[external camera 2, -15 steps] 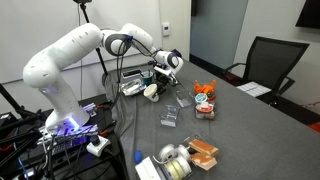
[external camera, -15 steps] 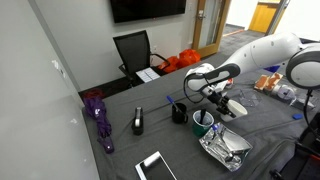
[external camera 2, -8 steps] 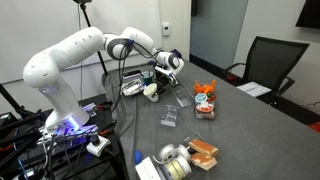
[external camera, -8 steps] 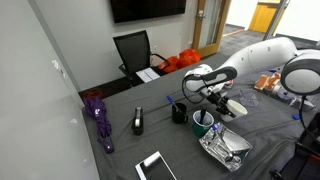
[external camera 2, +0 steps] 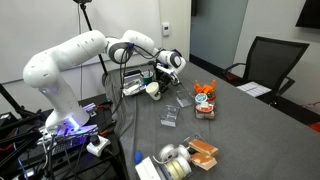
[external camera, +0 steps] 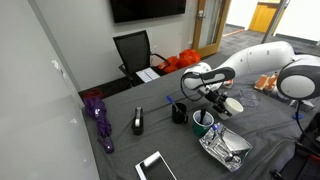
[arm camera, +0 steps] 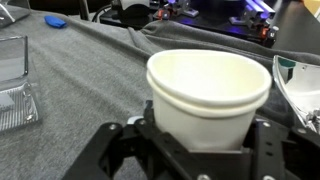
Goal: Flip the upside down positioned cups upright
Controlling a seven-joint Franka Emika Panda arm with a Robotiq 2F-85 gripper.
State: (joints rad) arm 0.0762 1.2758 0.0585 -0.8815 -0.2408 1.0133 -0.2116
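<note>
Shifts slightly sideways since a second ago, Robotiq gripper opening around small plain white tapered cup above grey cloth table. Seems mid-flip, open mouth showing; still needs setting down upright.

White cup, black hand, plain grey tablecloth

cup: matt white, smooth | table cover: grey cloth, rough weave | container: clear glossy plastic
</note>
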